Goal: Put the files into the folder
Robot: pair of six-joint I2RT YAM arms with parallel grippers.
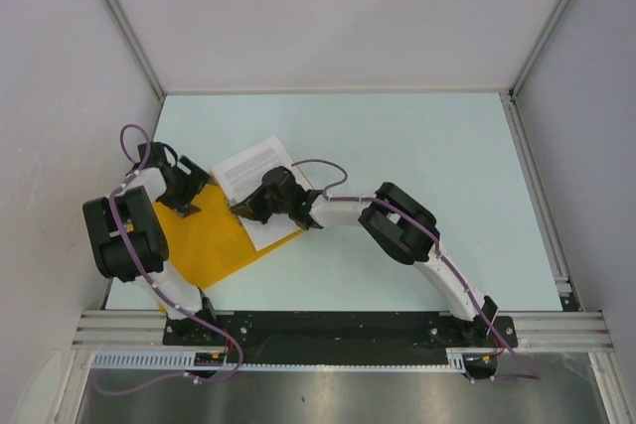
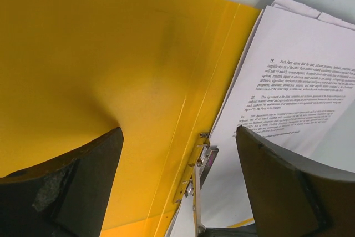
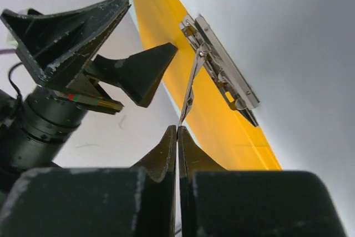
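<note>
The orange-yellow folder (image 1: 214,240) lies open at the table's left. The files (image 1: 253,161), white printed sheets, lie on its right half. In the left wrist view the cover (image 2: 83,54), the spine, a metal clip (image 2: 199,159) and the sheets (image 2: 299,81) show. My left gripper (image 1: 189,191) hangs open over the left cover and spine (image 2: 178,131), holding nothing. My right gripper (image 1: 248,208) is shut (image 3: 177,129) on the tip of the clip's raised lever (image 3: 191,87), above the clip base (image 3: 227,76) beside the sheets (image 3: 288,37).
White walls with metal frame rails (image 1: 129,37) close in the pale table (image 1: 427,186) on three sides. The left gripper (image 3: 151,25) sits close to the right one, just across the folder's spine. The arm bases stand on a black rail (image 1: 338,330) at the near edge.
</note>
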